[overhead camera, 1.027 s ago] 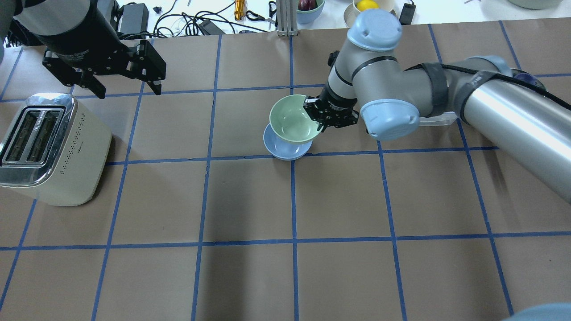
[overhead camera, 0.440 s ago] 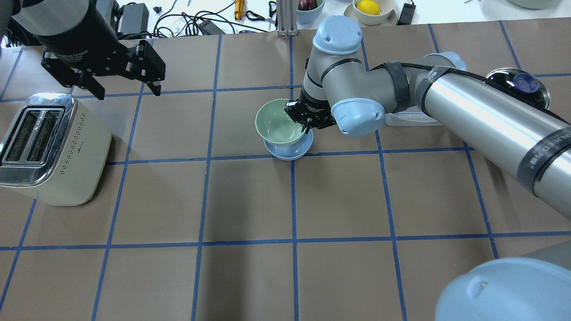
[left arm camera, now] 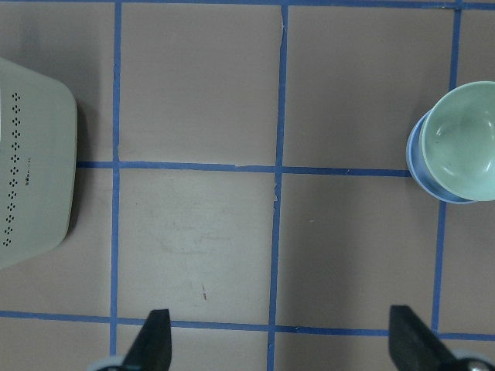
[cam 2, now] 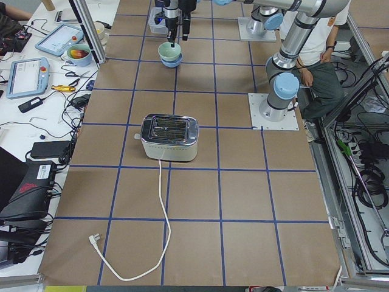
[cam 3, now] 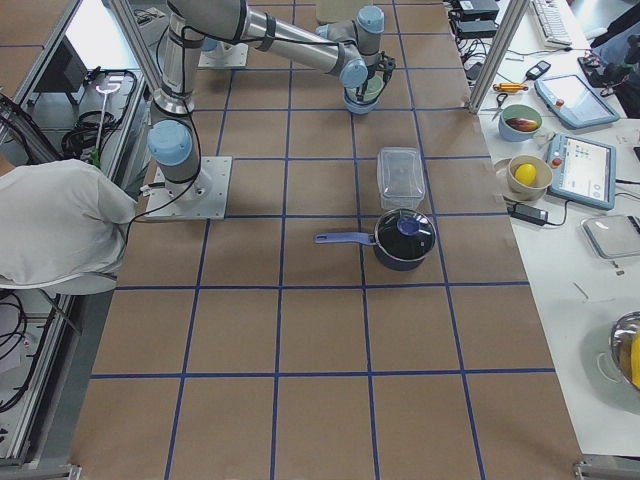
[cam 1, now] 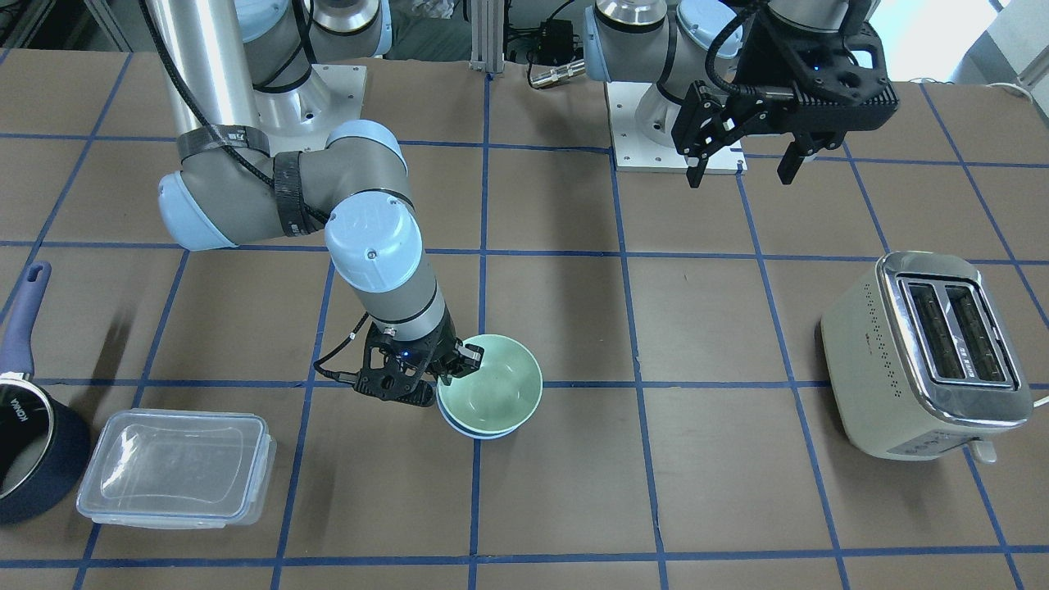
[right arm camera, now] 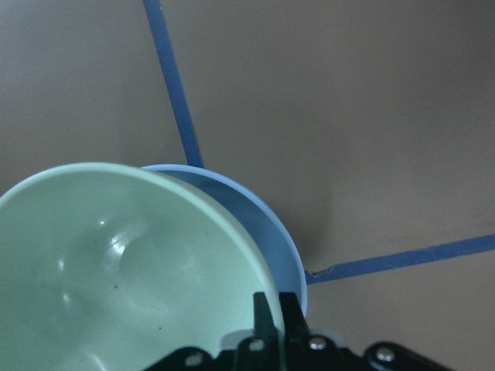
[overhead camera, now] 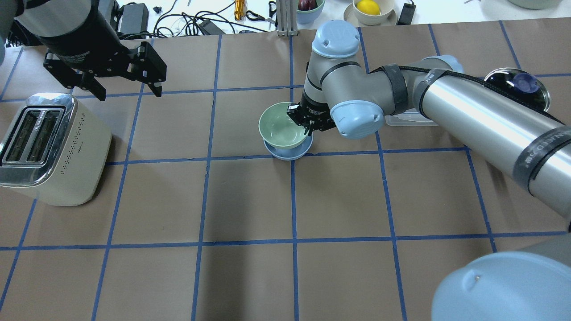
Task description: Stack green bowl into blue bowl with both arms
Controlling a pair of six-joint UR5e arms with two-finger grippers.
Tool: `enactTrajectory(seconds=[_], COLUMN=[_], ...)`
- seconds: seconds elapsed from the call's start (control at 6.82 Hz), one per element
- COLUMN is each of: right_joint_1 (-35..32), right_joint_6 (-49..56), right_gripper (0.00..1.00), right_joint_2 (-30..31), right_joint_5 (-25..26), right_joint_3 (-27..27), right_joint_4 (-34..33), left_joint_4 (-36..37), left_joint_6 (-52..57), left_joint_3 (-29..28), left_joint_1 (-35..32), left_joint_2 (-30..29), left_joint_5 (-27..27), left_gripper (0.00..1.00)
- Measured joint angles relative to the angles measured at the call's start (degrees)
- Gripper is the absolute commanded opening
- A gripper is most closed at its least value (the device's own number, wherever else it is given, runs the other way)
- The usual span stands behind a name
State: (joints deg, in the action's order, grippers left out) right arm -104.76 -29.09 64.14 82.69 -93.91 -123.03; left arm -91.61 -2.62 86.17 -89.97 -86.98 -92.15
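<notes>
Lowered since a second ago, the small mint-green plastic bowl (overhead camera: 279,127) sits nearly nested in the small round sky-blue bowl (overhead camera: 290,154). Right claw (overhead camera: 307,129) pinches its rim; left claw (overhead camera: 129,91) hangs wide open, empty, well apart. Only release seems left.

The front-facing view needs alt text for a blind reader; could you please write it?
The right gripper holds the green bowl by its rim, low over the blue bowl at the centre. The left gripper hangs open farther back; a toaster, saucepan and clear box stand aside.
</notes>
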Motion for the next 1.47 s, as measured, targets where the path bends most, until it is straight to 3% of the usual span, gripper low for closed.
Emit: enactTrajectory(seconds=[0.44, 0.59, 1.03, 1.47], right_joint_1=[1.5, 3.0, 7.6, 13.6], right_joint_6=[0.9, 2.0, 13.4, 26.9], right_gripper=[1.0, 1.0, 1.0, 1.0], right_joint_2=[2.7, 5.3, 16.4, 23.5], right_joint_5=[0.2, 0.2, 2.3, 3.0], right_joint_3=[0.6, 1.6, 6.5, 7.5], right_joint_4=[1.6, 5.1, 24.9, 32.2], left_joint_4=[0.1, 0.2, 0.3, 0.4], left_joint_6=[-0.3, -0.3, -0.3, -0.3], left_joint_3=[0.0, 0.0, 0.1, 0.1], left_joint_1=[0.1, 0.0, 0.0, 0.0], left_joint_2=[0.0, -0.1, -0.2, -0.3], left_joint_5=[0.3, 0.3, 0.3, 0.3], left_gripper=[1.0, 1.0, 1.0, 1.0])
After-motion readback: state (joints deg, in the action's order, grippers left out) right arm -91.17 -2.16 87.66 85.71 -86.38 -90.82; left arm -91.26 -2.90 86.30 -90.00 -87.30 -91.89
